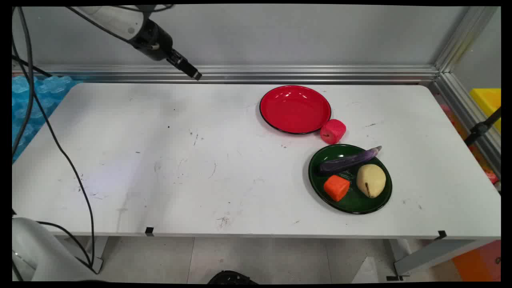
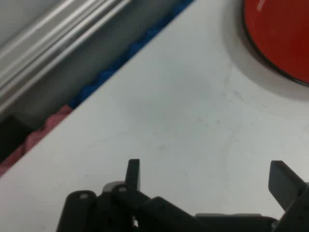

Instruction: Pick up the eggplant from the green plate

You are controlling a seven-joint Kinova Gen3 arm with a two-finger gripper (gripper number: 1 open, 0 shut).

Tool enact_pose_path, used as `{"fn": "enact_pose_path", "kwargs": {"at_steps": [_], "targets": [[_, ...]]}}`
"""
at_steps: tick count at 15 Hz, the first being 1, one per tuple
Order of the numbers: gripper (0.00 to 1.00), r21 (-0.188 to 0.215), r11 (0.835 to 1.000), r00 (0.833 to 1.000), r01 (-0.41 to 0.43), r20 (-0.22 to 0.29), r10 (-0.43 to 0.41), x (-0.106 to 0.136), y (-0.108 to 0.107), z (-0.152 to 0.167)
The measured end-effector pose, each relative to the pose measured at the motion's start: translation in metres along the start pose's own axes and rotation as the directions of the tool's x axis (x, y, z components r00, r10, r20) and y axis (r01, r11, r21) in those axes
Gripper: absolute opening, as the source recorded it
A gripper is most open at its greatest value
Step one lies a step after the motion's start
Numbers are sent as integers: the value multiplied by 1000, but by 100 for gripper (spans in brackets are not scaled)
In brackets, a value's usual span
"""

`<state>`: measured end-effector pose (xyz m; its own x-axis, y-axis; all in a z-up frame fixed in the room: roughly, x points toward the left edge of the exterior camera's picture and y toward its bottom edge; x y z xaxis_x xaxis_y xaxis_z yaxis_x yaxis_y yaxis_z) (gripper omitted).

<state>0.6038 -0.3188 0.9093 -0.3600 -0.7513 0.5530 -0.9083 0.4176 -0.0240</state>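
A: Where is the black two-finger gripper [image 2: 207,176]?

B: High over the far left part of the white table [image 1: 168,168], up by the aluminium rail along the wall. In the hand view its fingers [image 2: 133,174] stand spread wide with nothing between them, only bare table beneath. In the main view the whole gripper shows clearly.

A: What lies nearest?

B: The empty round red plate [image 1: 295,109], well apart to its right. The hand view cuts it off, showing only an arc at the top right corner [image 2: 280,34].

A: And the rest?

B: A pink cylindrical foam piece [image 1: 333,131] touches the red plate's near right rim. Just nearer sits a dark green round plate [image 1: 354,205] holding a long purple eggplant [image 1: 350,161], an orange cube-like block [image 1: 337,187] and a pale yellow pear-shaped piece [image 1: 371,181]. The eggplant's tip overhangs the rim.
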Motion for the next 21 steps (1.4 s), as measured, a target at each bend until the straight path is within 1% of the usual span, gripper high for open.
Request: {"fn": "enact_pose_path", "kwargs": {"at_steps": [3,6,9,13,16,21], "targets": [[100,-57,996,997,-71,14,71,1,15,7],[100,-102,986,991,-131,7,132,7,33,11],[100,-163,964,977,-210,-10,211,16,63,15],[100,-231,931,959,-281,-36,280,29,107,23],[100,-261,916,951,-306,-50,304,36,131,29],[100,-308,886,937,-348,-75,342,54,189,51]]}}
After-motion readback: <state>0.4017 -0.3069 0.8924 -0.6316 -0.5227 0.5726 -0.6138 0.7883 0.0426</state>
